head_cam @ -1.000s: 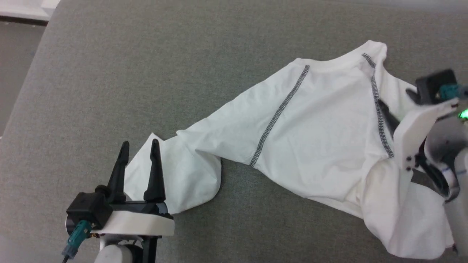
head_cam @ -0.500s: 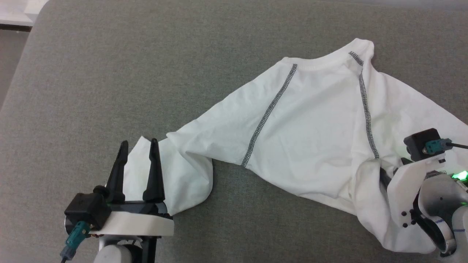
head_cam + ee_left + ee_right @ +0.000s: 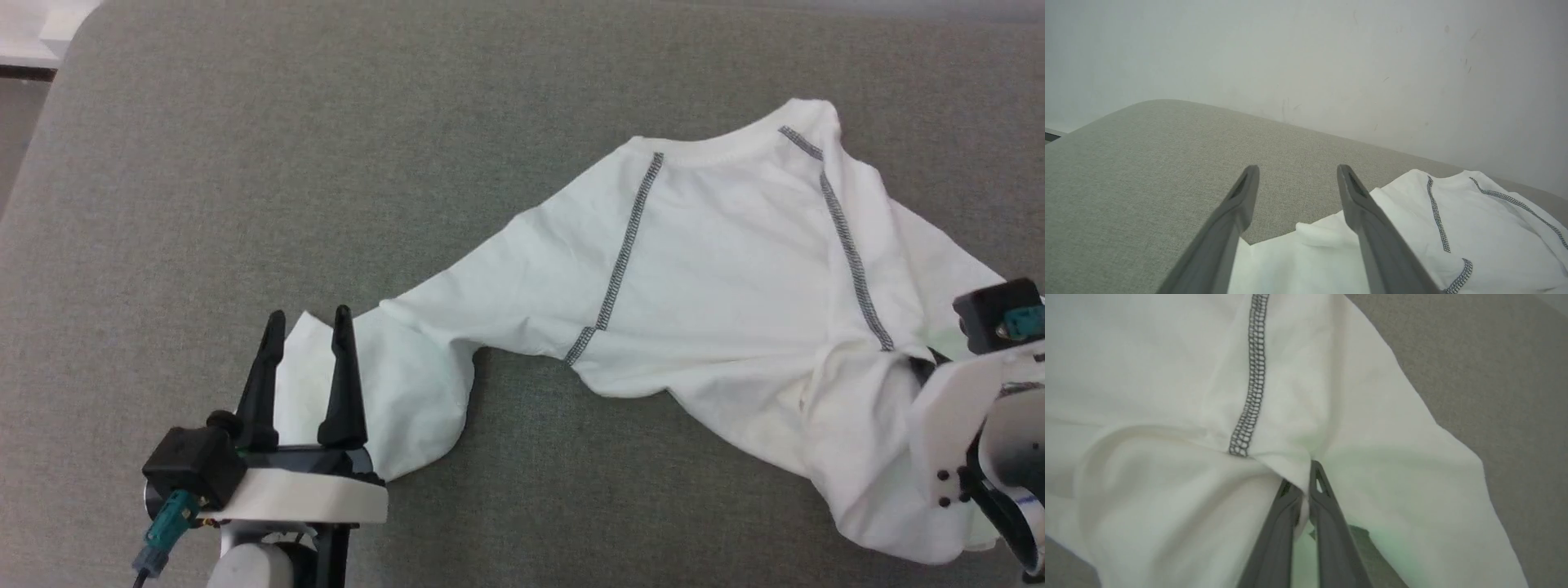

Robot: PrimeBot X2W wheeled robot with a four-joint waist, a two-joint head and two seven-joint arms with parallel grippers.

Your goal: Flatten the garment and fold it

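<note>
The garment (image 3: 718,269), a white long-sleeved shirt with grey stitched seams, lies spread across the grey padded surface, its neckline at the far side. One sleeve runs to the lower left, where my left gripper (image 3: 309,314) hovers open over the sleeve's end (image 3: 1298,249), nothing between its fingers. At the right, my right gripper (image 3: 1302,477) is shut on a bunched fold of the garment (image 3: 1290,457) just below the end of the grey seam (image 3: 1253,375). Its white wrist mount (image 3: 947,433) sits over the shirt's right side, and cloth hides the fingertips there.
The grey upholstered surface (image 3: 326,163) stretches wide to the left and far side of the shirt. Its rounded left edge drops to a floor and white ledge (image 3: 24,41) at the upper left. A pale wall (image 3: 1306,61) stands behind the surface.
My right gripper came down to the shirt's right armpit area and shut on a fold there. The shirt's right side shifted with it. The left gripper stayed open and still.
</note>
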